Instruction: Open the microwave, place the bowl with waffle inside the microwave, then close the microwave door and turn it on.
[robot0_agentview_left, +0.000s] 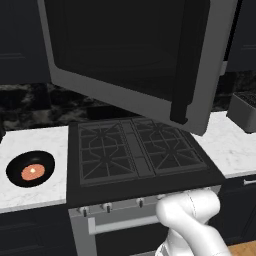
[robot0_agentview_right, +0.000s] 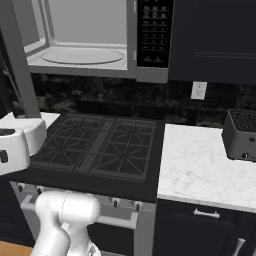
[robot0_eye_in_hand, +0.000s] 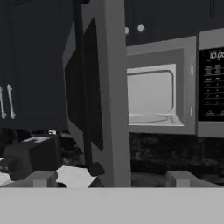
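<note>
Nearest the cameras rises the robot's smooth white arm, rounded at its joints; in the hand view the gripper shows two blunt grey finger tips standing wide apart at the bottom edge, released and holding nothing.

Just beyond the arm lies the stove, a flat black cooktop with ridged cast grates in paired squares, and a row of small round knobs along its front above a pale bar handle; on either side runs a white marbled counter, veined in grey.

On the left stretch of that counter, in the left base view, sits the bowl with waffle: a shallow round black dish, glossy at the rim, with an orange-brown disc lying in its middle; it rests well apart from the gripper, low and off to the left of the stove.

On the right counter stands a boxy dark grey toaster.

Above the stove hangs the microwave; its cavity is light grey and smooth, with a round turntable flat on the floor and a black button panel at right.

The microwave door stands swung open, a grey frame around dark glass, with a black vertical bar handle near its free edge; in the hand view the door's edge stands directly ahead of the open fingers.

Behind all runs a dark mottled backsplash with a white wall outlet, under dark cabinets.
</note>
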